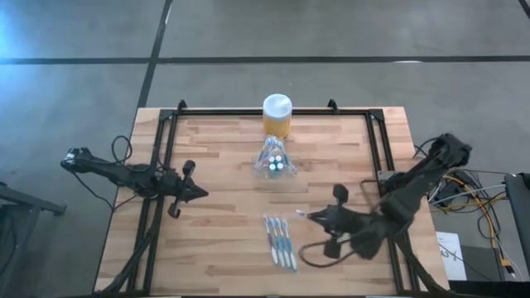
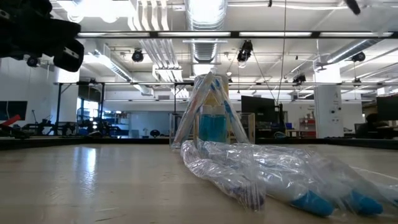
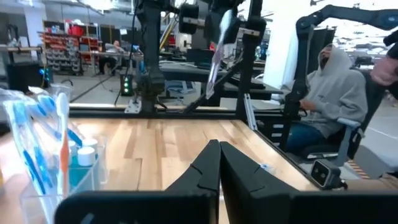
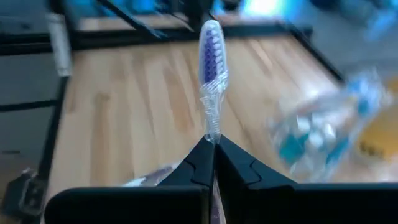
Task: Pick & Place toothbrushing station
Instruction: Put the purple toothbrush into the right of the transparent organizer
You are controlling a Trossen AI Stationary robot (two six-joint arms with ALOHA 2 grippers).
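The clear toothbrushing station stands at the table's middle, in front of a yellow jar. It holds several toothbrushes and also shows in the low view and the left wrist view. Several wrapped toothbrushes lie on the table nearer the front edge. My right gripper is to their right, shut on a toothbrush. My left gripper is shut and empty, left of the station. My right gripper pinches the toothbrush's clear neck, just below the head, between its two fingers. The fingers point at a slant down toward the table's left, along the brush. The bristled head sticks out past the fingertips. The handle shows below the fingers.
Black frame rails run along the table's left, right and far sides. A person in a grey hoodie sits beyond the table. Bare wood lies between my left gripper and the wrapped toothbrushes.
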